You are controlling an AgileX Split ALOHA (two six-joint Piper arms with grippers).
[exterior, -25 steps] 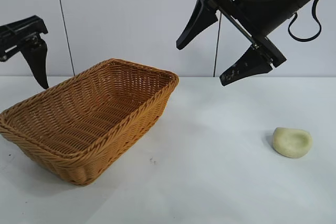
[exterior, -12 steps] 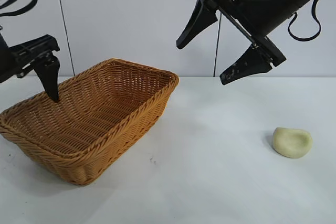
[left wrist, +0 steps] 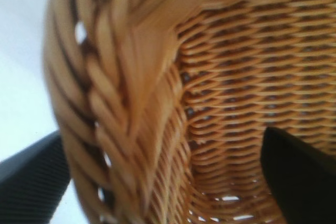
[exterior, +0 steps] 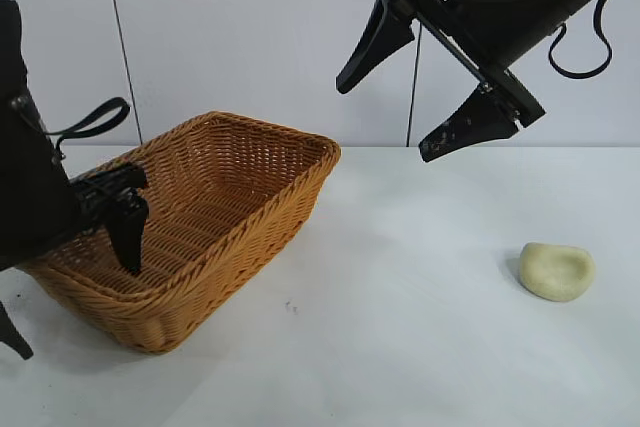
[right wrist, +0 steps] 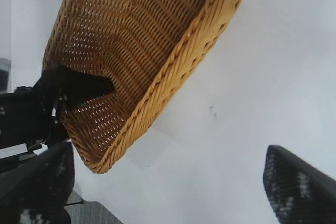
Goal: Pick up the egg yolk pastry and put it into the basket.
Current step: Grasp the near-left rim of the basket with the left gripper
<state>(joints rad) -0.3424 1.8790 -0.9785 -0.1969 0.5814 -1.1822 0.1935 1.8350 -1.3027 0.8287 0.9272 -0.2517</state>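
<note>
Left tool [exterior: 70, 287] open, straddling the basket [exterior: 262, 209] rim. Right tool [exterior: 425, 82] open, raised mid-air. Egg yolk pastry [exterior: 557, 271] on table [exterior: 400, 327].

Both arms are matte black with looped black cables; the right tool [exterior: 432, 95] has tapered, pointed fingers [exterior: 466, 131].
</note>
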